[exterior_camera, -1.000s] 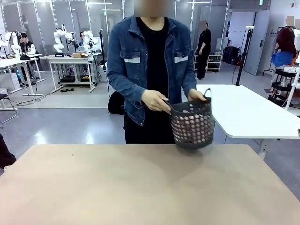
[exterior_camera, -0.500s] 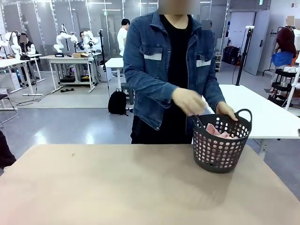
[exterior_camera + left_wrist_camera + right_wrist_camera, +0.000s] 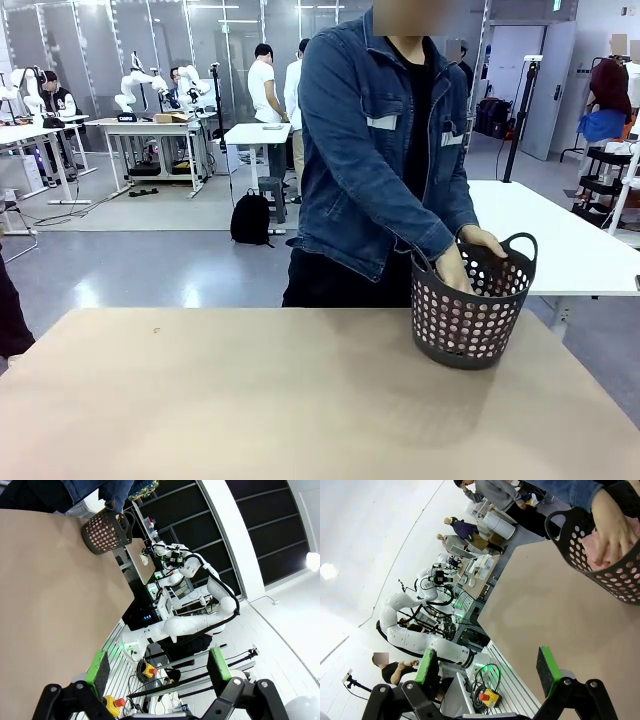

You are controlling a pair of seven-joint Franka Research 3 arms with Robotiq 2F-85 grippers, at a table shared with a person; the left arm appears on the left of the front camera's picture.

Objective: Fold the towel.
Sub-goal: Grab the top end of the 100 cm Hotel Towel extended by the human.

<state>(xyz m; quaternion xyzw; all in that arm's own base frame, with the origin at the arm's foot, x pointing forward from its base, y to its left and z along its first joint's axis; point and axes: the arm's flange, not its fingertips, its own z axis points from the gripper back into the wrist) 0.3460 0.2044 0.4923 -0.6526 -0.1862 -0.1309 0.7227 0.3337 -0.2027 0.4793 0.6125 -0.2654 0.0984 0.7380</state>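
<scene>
Towel [image 3: 590, 545] lies in the basket [image 3: 620, 581], far from left pincer [image 3: 157, 666] and right pincer [image 3: 487, 668], both spread.

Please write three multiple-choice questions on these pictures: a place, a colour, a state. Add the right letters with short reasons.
1. Where does the basket stand? A on the floor; B on the table; C on a chair.
2. What colour is the towel? A blue; B white; C pale pink.
3. How is the right gripper? A open; B shut on the towel; C shut on the basket.
Answers: 1 B, its base rests on the tabletop. 2 C, pink cloth shows inside the basket. 3 A, its fingers stand apart, holding nothing.
</scene>
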